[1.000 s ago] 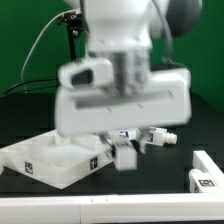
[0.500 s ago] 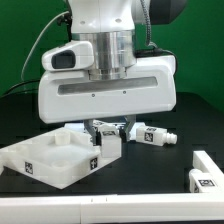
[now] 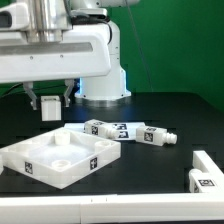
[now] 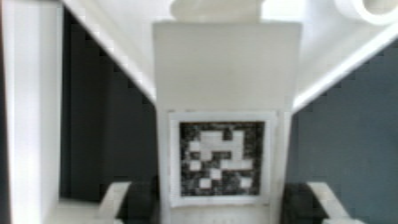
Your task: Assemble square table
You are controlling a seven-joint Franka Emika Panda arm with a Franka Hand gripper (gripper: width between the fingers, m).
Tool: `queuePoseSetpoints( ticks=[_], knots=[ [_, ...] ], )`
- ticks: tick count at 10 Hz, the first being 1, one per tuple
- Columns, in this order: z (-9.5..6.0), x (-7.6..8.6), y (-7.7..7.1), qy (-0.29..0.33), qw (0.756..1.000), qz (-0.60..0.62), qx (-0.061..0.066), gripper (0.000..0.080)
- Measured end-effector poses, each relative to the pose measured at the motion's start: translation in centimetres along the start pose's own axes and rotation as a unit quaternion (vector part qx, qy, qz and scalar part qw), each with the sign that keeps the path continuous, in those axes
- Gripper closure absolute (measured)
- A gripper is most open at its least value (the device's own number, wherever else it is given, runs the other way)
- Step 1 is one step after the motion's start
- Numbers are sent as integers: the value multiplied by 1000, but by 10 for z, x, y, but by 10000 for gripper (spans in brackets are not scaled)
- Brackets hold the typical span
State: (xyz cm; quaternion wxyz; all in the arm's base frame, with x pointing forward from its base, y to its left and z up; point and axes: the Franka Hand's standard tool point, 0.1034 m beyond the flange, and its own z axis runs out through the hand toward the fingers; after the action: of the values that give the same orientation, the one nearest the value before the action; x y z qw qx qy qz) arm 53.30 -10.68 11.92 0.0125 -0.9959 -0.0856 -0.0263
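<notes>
In the exterior view my gripper [image 3: 49, 104] hangs in the air at the upper left, above and behind the square table panel [image 3: 60, 156]. It is shut on a short white leg [image 3: 50, 111]. The panel lies flat on the black table, rim up, with tags on its sides. Two more legs [image 3: 108, 128] [image 3: 152, 135] lie side by side to the exterior view's right of the panel. In the wrist view the held leg [image 4: 217, 90] fills the middle, its tag facing the camera, between my gripper's [image 4: 221, 205] two fingers [image 4: 121, 200].
A white tagged piece [image 3: 201, 181] with a raised white bar lies at the exterior view's right edge. A long white strip [image 3: 100, 208] runs along the front. The arm's white base [image 3: 100, 88] stands at the back, with cables behind it.
The gripper has risen and swung far to the exterior view's left with the leg in it, away from the panel's right corner. The panel and the lying legs now show unobstructed.
</notes>
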Motion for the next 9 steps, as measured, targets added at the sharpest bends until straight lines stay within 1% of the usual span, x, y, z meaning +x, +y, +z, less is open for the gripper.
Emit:
queuePoseSetpoints(
  ticks=[1,3,4,5,6,7,8,9],
  knots=[
    [-1,3,-2,2,1000,-5,0,515],
    [1,1,-1,1,1000,-5,0,515],
    [8,-15,9,5,1000,-8,4,515],
    [18,-46,28,-2,1000,-16,10,515],
    [23,-66,49,-7,1000,-22,10,515],
    [27,-72,75,-2,1000,-14,15,515],
    [27,-73,82,-1,1000,0,13,515],
    [28,-73,79,-2,1000,-4,14,515]
  ],
)
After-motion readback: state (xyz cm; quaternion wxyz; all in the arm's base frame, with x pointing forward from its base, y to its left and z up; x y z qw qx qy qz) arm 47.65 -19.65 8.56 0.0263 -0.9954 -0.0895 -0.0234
